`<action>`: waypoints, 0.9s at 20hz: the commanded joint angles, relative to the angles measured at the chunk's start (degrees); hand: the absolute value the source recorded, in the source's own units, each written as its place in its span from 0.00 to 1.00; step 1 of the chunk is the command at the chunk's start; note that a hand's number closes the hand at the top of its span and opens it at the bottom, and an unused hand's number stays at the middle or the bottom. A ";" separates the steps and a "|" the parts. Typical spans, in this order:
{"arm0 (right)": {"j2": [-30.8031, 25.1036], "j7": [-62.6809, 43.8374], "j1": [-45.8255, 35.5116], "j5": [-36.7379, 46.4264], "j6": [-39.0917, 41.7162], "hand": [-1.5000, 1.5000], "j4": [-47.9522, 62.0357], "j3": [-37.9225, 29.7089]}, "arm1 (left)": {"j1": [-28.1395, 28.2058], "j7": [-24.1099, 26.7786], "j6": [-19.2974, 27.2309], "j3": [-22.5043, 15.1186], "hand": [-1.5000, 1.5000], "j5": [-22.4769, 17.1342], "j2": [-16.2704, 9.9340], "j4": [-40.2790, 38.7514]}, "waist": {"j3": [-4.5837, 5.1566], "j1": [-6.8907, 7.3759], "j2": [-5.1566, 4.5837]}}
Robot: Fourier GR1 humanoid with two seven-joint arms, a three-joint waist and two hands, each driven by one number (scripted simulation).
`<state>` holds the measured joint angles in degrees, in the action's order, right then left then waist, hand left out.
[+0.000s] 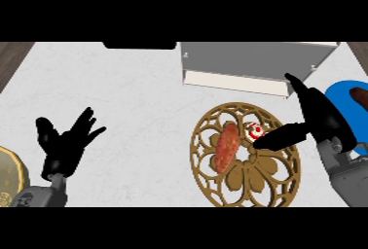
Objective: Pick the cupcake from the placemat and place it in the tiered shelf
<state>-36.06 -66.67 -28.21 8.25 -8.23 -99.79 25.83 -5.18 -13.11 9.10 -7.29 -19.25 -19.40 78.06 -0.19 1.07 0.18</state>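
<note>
Right hand open, thumb beside cupcake on placemat; nothing held. Left hand open, resting at left.

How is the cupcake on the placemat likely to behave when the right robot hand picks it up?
The cupcake looks small beside the right robot hand, so probably light. Its rounded shape may roll if nudged. The openwork placemat gives uneven footing, so it might tip.

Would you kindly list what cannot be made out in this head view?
- Cupcake on the placemat: mostly visible, only its lower edge obscured at the right hand's thumb.
- Blue item: cut by the right edge and hidden behind that hand.
- Gold object: cut by the left edge.
- Tiered shelf: its levels cannot be told apart from above.
</note>
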 commanded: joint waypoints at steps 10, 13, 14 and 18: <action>9.89 -13.98 -0.96 12.49 0.05 0.00 3.03 5.68 | 2.08 -0.10 -0.12 -0.43 0.50 2.19 1.53 -2.11 | 0.28 -0.94 -0.17; 10.48 -13.35 -1.70 12.54 1.09 0.00 4.27 2.68 | 1.83 1.83 -1.67 1.12 0.50 1.67 1.27 -4.50 | 0.29 -1.15 -0.21; 10.39 -9.29 -0.53 12.71 1.10 0.00 9.23 2.37 | 1.45 -4.14 1.47 0.06 0.50 2.02 1.21 1.52 | 0.20 -0.59 -0.21; 12.84 -11.69 -0.19 16.46 2.17 0.00 9.96 3.45 | 3.54 0.04 -0.97 0.97 0.50 1.70 1.55 -0.65 | 0.27 -0.72 -0.19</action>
<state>-26.05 -67.62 -26.11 22.16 -7.17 -92.69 29.46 -3.12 -13.25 8.59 -5.88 -18.01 -18.64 79.57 -0.32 0.17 0.36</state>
